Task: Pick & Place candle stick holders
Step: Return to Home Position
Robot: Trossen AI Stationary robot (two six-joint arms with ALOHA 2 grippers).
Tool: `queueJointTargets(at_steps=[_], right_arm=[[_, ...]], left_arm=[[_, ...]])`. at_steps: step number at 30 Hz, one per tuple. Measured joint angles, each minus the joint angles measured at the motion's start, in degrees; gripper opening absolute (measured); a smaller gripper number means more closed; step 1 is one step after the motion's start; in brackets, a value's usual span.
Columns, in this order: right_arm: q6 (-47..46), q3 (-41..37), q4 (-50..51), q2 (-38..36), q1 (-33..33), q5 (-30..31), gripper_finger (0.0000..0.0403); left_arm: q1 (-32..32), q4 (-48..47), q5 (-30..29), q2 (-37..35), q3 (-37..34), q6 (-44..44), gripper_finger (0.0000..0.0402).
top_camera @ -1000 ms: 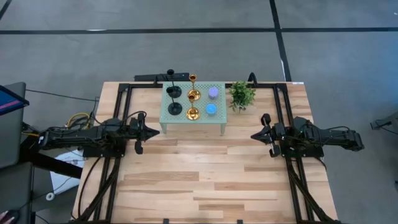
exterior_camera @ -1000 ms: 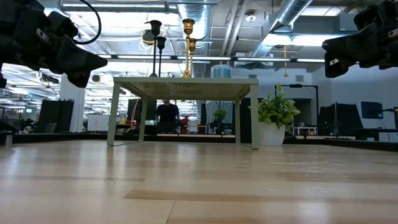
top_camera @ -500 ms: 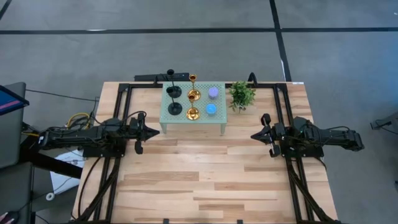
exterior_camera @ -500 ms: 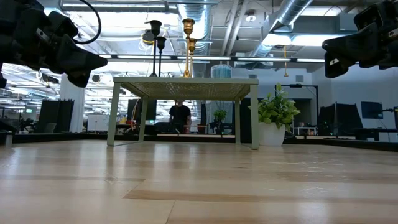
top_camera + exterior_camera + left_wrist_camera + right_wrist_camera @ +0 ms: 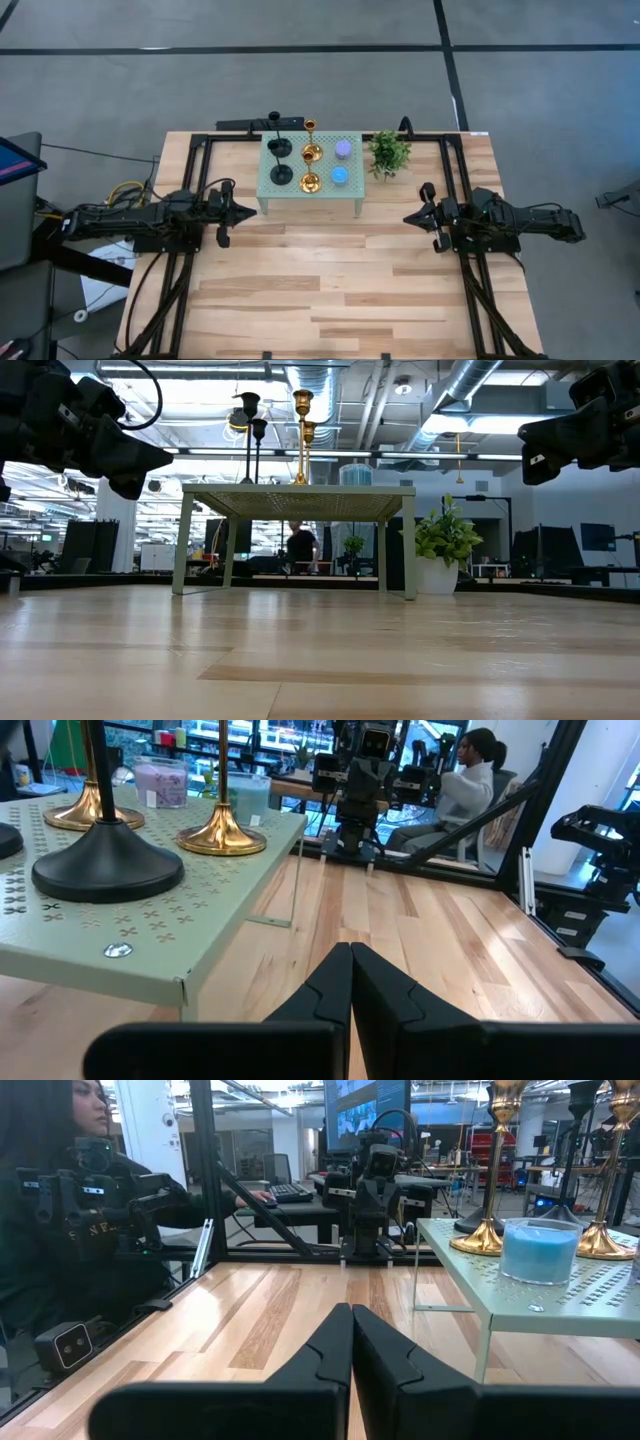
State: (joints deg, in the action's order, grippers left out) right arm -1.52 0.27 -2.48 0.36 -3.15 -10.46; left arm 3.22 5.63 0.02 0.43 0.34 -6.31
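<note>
Nothing of mine is moving since the earlier frames: both arms are keeping the same pose. Only a person (image 5: 302, 550) in the room behind is walking toward the picture's right, seen under the shelf (image 5: 298, 490). To me the placing is looking done and the arms are parking.

High view: my left pincer (image 5: 250, 211) is hovering over the table (image 5: 330, 290) just off the shelf's front left corner. My right pincer (image 5: 408, 217) is hovering well off its right side. Both are pointing inward. The shelf is carrying everything. The black holders (image 5: 282, 173) are standing on its left part and the gold holders (image 5: 310, 182) beside them in the middle. A purple candle (image 5: 343, 149) and a blue candle (image 5: 340, 176) are sitting on the right. A plant (image 5: 389, 152) is sitting on the table just right of the shelf, not on it.

Low view: holder stems are showing upright above the shelf top. Nothing is lying on the table under it. Both pincers are hanging high at the picture's edges.

Left wrist view: my left fingers are pressing together, tips touching, gripping nothing. Two black bases and two gold bases are sitting flat on the perforated top.

Right wrist view: my right fingers are likewise closed tight and empty. The blue candle is standing nearest, with gold bases behind it. I'm judging all four holders placed, nothing left to pick.
</note>
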Motion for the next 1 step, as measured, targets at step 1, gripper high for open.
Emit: queueJointTargets(at_steps=[1], right_arm=[[0.0, 0.0, 0.0, 0.0, 0.0, 0.0, 0.0000]], left_arm=[[0.0, 0.0, 0.0, 0.0, 0.0, 0.0, 0.0008]])
